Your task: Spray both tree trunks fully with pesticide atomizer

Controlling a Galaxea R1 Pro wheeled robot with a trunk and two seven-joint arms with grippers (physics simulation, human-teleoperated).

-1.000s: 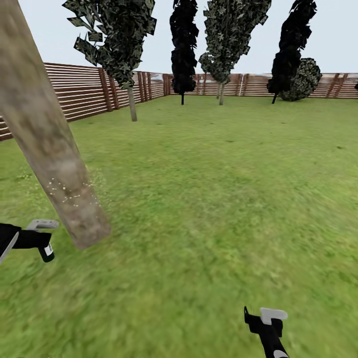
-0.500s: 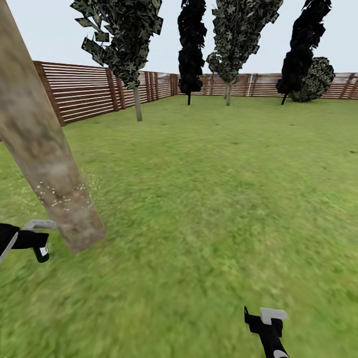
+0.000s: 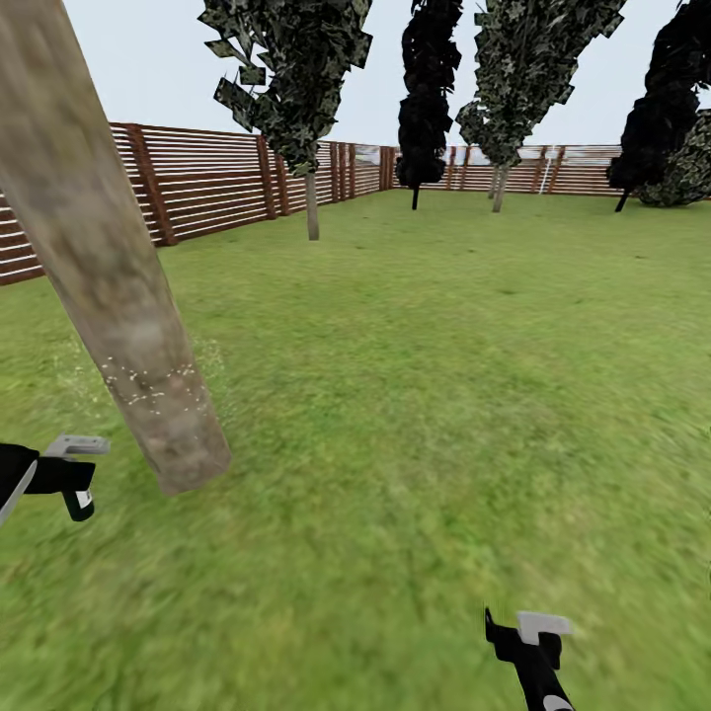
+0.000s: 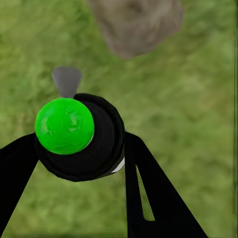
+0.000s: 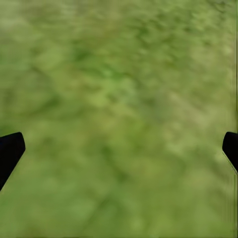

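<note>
Swinging left since 1 second ago, the head camera has slid the tree trunk rightward in view. The left gripper clamps the pesticide atomizer beside the trunk's base, nozzle toward it, where pesticide specks cling. The right gripper hangs spread and empty over the floor.

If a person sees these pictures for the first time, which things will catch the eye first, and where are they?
The thick grey-tan tree trunk leans across the left of the head view, with white pesticide specks low on it. Beside its base, the left pincer grips the atomizer, whose bright green cap stands out in the left wrist view. The right pincer hangs open over bare grass.
</note>
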